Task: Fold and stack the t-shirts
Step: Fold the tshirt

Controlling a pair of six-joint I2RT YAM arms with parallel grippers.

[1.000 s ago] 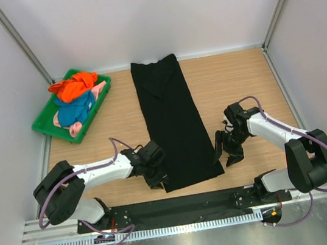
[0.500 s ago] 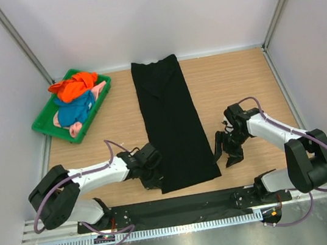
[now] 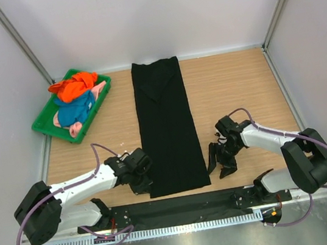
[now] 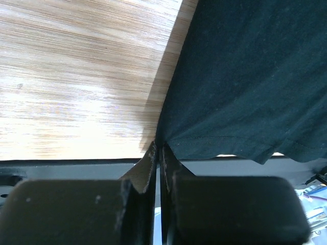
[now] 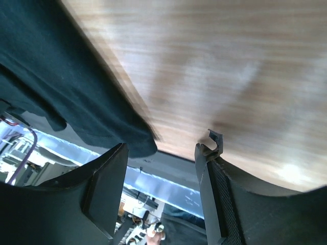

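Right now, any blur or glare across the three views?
Top view: sharp, even light, but the black shirt reads as a flat dark strip. Left wrist view: sharp, with a washed-out glare patch on the table. Right wrist view: table and shirt blurred, glare at lower right.

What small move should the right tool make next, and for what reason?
Probably slide the right tool onto the near right corner of the black t-shirt and close. The left tool pinches the near left corner; the right one is open beside the cloth, holding nothing.
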